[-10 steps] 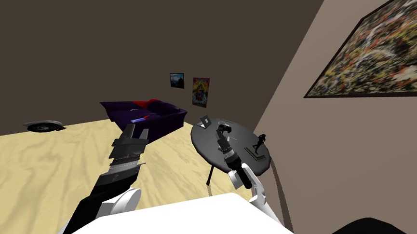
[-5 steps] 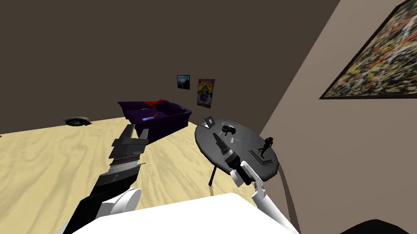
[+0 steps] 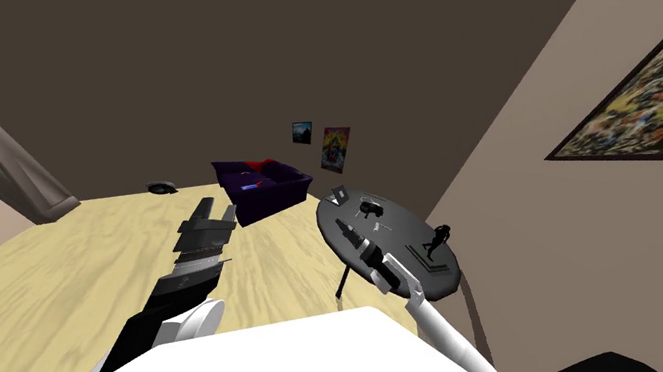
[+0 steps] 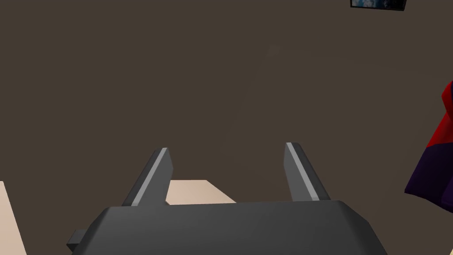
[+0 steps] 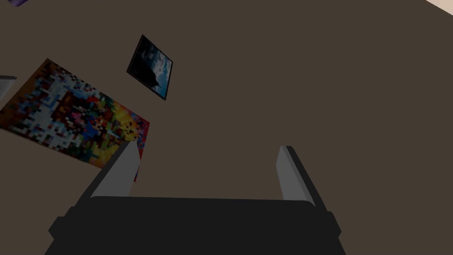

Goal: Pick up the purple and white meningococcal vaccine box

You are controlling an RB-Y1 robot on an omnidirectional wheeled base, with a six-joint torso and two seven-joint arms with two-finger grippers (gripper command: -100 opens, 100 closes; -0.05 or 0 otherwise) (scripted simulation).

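- A pale wood floor lies between us and the purple sofa, which stands against the dark brown wall, well apart from us.
- A round dark table stands just beside the sofa and nearer to us. It bears a small dark figurine and a few items too small to name.
- Our left gripper hangs out over the floor, aimed toward the sofa. Its fingers stand released, with nothing between them.
- Our right gripper hangs above the table's near side, its blades likewise spread and empty.
- A red cushion sits at the sofa's back.
- The vaccine box, as we judge it, is the small pale-and-blue slab lying flat on the sofa seat in front of that cushion. It is too small for us to confirm purple and white.
- The step in hand, we judge, is the approach. We should cross the floor, square up to the sofa and keep the right arm off the table. The left gripper should then come down with jaws wide across the box's narrower sides. The seat looks soft, so we would close before pressing down, lest the box tip or sink.
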